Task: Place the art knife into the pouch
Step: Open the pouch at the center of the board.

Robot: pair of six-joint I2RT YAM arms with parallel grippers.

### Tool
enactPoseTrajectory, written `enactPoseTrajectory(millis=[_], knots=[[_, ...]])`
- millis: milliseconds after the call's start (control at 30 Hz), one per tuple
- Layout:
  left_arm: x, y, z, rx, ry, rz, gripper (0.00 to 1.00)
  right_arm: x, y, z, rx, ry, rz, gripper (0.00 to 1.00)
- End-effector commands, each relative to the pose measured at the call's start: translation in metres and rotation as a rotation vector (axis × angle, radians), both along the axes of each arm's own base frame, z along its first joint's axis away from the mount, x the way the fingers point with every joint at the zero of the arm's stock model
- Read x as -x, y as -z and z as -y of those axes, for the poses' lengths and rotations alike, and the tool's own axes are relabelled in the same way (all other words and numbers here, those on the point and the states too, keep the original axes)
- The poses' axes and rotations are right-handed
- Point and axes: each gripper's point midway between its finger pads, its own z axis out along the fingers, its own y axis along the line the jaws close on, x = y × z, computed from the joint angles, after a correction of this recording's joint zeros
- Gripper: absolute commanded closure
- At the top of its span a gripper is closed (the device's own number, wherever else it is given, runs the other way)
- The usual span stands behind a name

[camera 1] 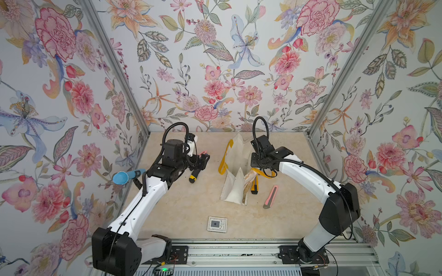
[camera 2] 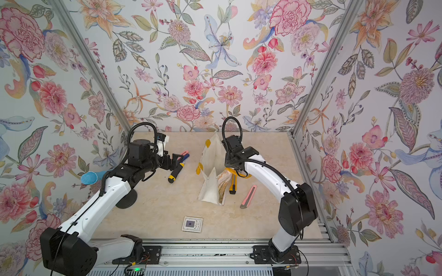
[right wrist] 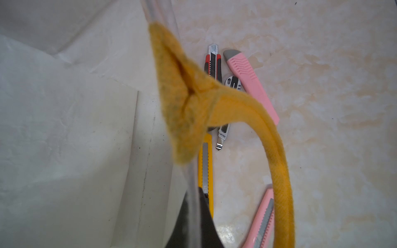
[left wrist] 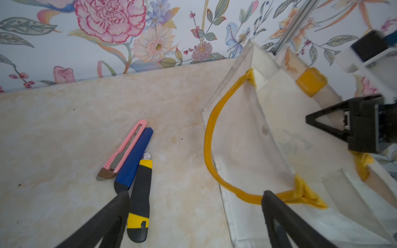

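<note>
Right gripper, pinched shut on the rim of the pouch, props its mouth open while the left gripper, jaws spread wide, hovers over the yellow-and-black art knife on the table, apparently ready to grasp.

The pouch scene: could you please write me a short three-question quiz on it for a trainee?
1. True or false: the left gripper stands open.
2. What is the right gripper shut on? A) a pink knife B) the rim of the pouch C) nothing
3. In the left wrist view, how many knives lie side by side near the left gripper?
Key: 1 true; 2 B; 3 three.
</note>
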Motion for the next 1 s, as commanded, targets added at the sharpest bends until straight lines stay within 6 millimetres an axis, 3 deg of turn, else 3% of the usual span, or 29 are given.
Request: enactPoseTrajectory(millis=[0,167,433,667,867,967], knots=[[0.0,-0.047,0.028,0.147,0.133,0.082,0.03,-0.005,0.0,-0.001,-0.005,0.006,0.013,1.0],[0.0,-0.039,0.065,0.153,0.238,0.042,0.03,-0.007,0.0,-0.007,-0.024,-0.002,0.019,1.0],[-0.021,0.025,0.118,-0.005,0.334,-0.124,0.07,-0.015,-0.006,-0.016,-0.03,-0.021,0.033,1.0],[-0.054,0.07,0.134,-0.236,0.29,-0.21,0.19,-0.019,-0.013,-0.022,-0.04,-0.03,0.047,1.0],[-0.073,0.089,0.136,-0.388,0.231,-0.235,0.61,-0.02,-0.015,-0.02,-0.032,-0.022,0.055,1.0],[-0.081,0.095,0.129,-0.458,0.191,-0.243,0.99,-0.022,-0.016,-0.015,-0.024,-0.011,0.063,1.0]])
